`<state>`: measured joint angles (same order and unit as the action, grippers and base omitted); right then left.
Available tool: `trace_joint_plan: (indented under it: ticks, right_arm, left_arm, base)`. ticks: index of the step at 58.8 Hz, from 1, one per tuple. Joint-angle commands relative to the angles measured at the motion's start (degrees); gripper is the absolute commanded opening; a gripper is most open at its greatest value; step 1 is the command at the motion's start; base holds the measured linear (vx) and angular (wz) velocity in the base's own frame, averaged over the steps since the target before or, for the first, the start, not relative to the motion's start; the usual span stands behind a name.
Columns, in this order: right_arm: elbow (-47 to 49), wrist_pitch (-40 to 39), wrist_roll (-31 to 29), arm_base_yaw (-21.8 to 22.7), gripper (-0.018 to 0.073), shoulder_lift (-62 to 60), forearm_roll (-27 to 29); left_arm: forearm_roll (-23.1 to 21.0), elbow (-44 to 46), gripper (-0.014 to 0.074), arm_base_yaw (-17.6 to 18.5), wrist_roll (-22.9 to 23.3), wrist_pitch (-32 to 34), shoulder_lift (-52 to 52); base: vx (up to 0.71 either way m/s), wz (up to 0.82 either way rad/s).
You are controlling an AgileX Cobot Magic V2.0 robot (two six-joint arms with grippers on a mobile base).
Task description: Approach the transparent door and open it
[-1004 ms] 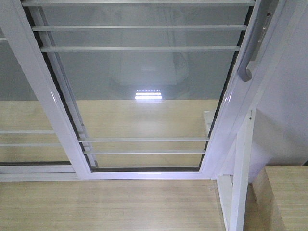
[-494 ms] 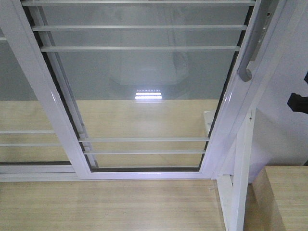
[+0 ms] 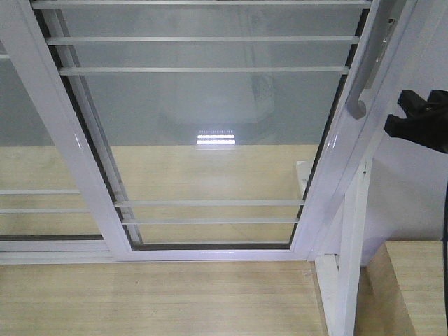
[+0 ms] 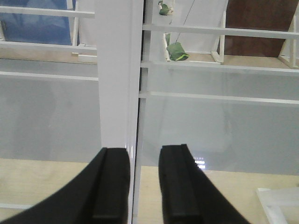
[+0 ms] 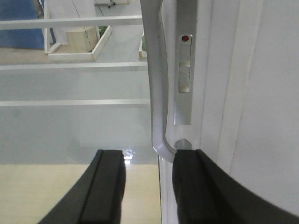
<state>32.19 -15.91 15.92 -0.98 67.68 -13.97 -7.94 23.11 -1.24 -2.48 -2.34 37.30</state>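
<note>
At the far left a second glass panel lies behind the transparent door. In the left wrist view the left gripper has its two black fingers apart with nothing between them; it faces a white frame upright just ahead.

The transparent door fills the middle of the front view; it is clear glass in a white frame, crossed by thin white horizontal bars, with a bright light reflection in the glass. On its right edge sits the curved silver-grey handle, beside a narrow lock plate with a red dot.

The right gripper hangs just right of the handle, before the white wall. Its fingers are spread; in its wrist view the low end of the handle shows in the gap, near the right finger; whether they touch I cannot tell.

Below, the wooden floor lies before the door; a wooden ledge stands at the right of the frame.
</note>
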Motion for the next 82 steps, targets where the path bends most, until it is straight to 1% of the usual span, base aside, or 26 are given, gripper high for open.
trace_joint_plan:
  ticks: [1, 7, 29, 41, 46, 57, 62, 70, 82]
  right_arm:
    - [6.4, -5.9, 1.8, 0.2, 0.0345, 4.4, -4.1]
    - [11.6, -5.9, 3.0, 0.2, 0.0345, 9.9, -7.3]
    - [30.7, -5.7, 3.1, 0.2, 0.0345, 28.4, -7.1]
    - [39.1, -2.5, 2.7, 0.2, 0.0342, 35.2, -7.1]
    - [40.7, -2.2, 2.7, 0.2, 0.033, 36.5, -7.1]
    - [42.2, -2.4, 2.7, 0.2, 0.0237, 37.8, -7.1]
    - [42.2, -2.6, 3.3, 0.0, 0.0218, 37.8, -7.1]
    - [42.2, -2.6, 3.4, -1.8, 0.0224, 37.8, -7.1]
    - [42.2, -2.6, 2.1, -6.6, 0.0256, 37.8, -7.4]
  left_arm:
    - [-0.6, 2.0, 0.0325, 0.1, 0.0, 4.4, 0.1]
    - [-0.6, 2.0, 0.0325, 0.1, 0.0, 4.4, 0.1]
    - [-0.6, 2.0, 0.0325, 0.1, 0.0, 4.4, 0.1]
    - [-0.6, 2.0, 0.0325, 0.1, 0.0, 4.4, 0.1]
    - [-0.6, 2.0, 0.0325, 0.1, 0.0, 4.5, 0.1]
    - [-0.6, 2.0, 0.0325, 0.1, 0.0, 4.4, 0.2]
    - [-0.6, 2.0, 0.0325, 0.1, 0.0, 4.4, 0.2]
    - [-0.6, 2.0, 0.0325, 0.1, 0.0, 4.4, 0.2]
    - [-0.6, 2.0, 0.0325, 0.1, 0.0, 4.4, 0.2]
  base:
    - [0.0, 0.0]
    - [0.0, 0.0]
    - [0.0, 0.0]
    - [0.0, 0.0]
    - [0.0, -0.01]
    - [0.0, 0.0]
    - [0.0, 0.0]
    - [0.0, 0.0]
    - [0.0, 0.0]
